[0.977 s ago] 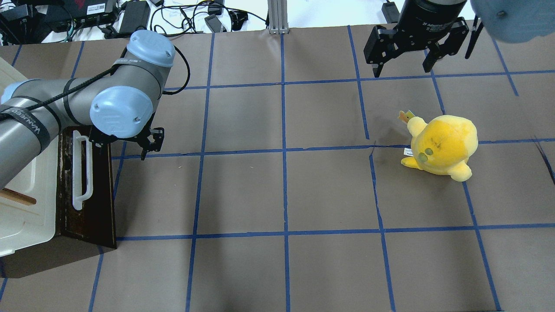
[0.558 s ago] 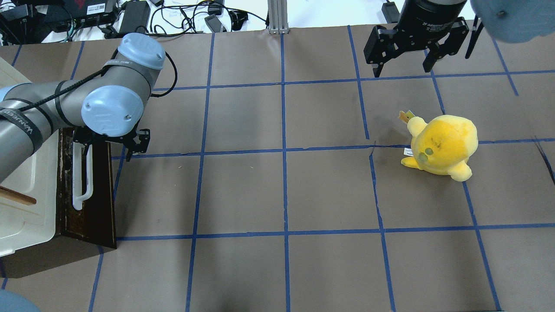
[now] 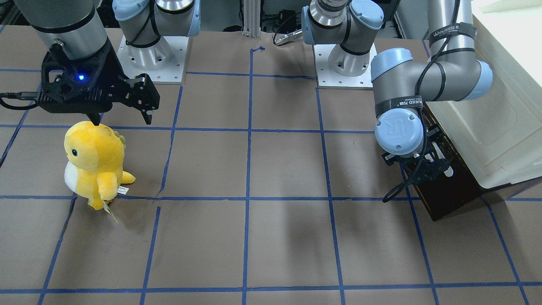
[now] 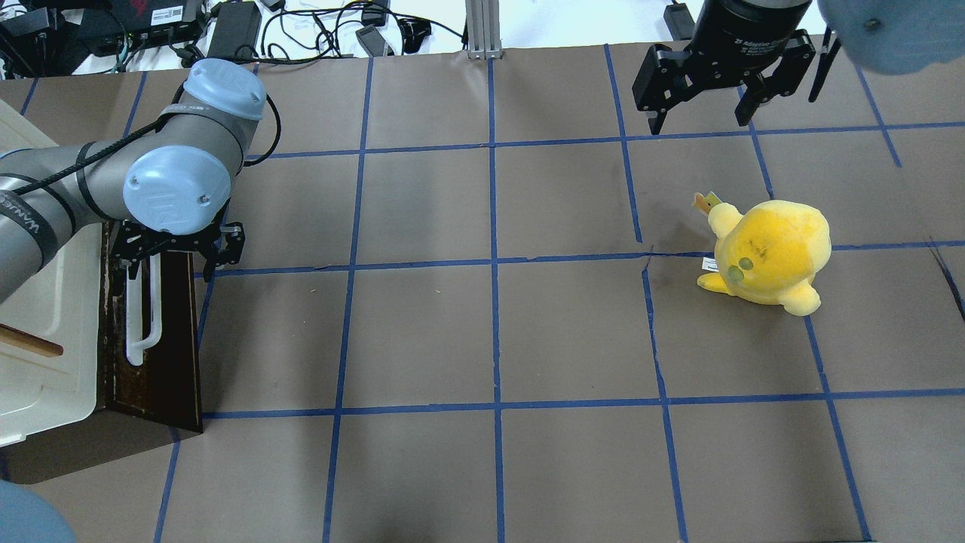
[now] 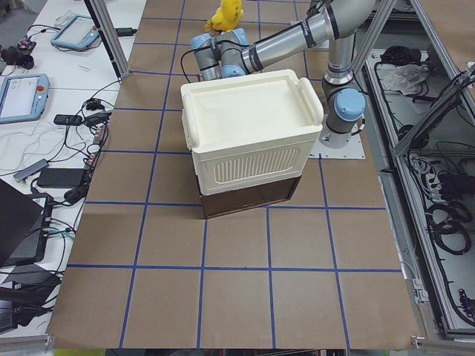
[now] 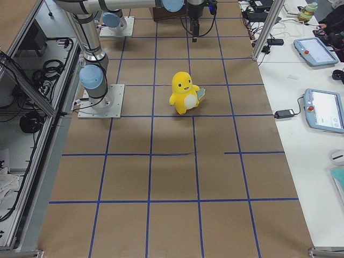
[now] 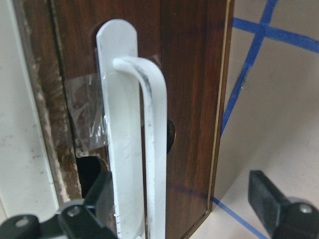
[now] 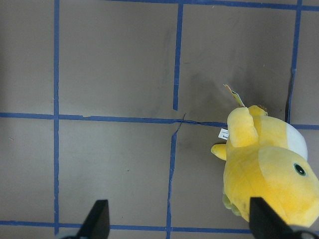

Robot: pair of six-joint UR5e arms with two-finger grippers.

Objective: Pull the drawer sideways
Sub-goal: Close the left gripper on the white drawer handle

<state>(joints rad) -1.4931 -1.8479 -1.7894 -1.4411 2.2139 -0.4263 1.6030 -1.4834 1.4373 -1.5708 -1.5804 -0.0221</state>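
Observation:
The drawer's dark brown front point(image 4: 173, 339) stands at the table's left under the cream-white cabinet, with its long white bar handle point(image 4: 142, 320). My left gripper point(image 4: 177, 256) is open and hangs over the handle's far end, one finger on each side. In the left wrist view the handle point(image 7: 132, 149) runs between the fingers point(image 7: 271, 199), untouched, against the drawer front point(image 7: 192, 74). The drawer point(image 3: 449, 190) and left gripper point(image 3: 423, 166) also show in the front view. My right gripper point(image 4: 701, 113) is open and empty, raised at the far right.
The cream-white cabinet point(image 4: 45, 324) sits over the drawer at the left edge and also shows in the left exterior view point(image 5: 252, 133). A yellow plush toy point(image 4: 769, 253) stands on the right, below my right gripper point(image 3: 122, 117). Blue tape lines cross the brown table.
My left arm has moved left, carrying the open gripper from beside the drawer front to over the handle's far end. The right arm and plush have not moved.

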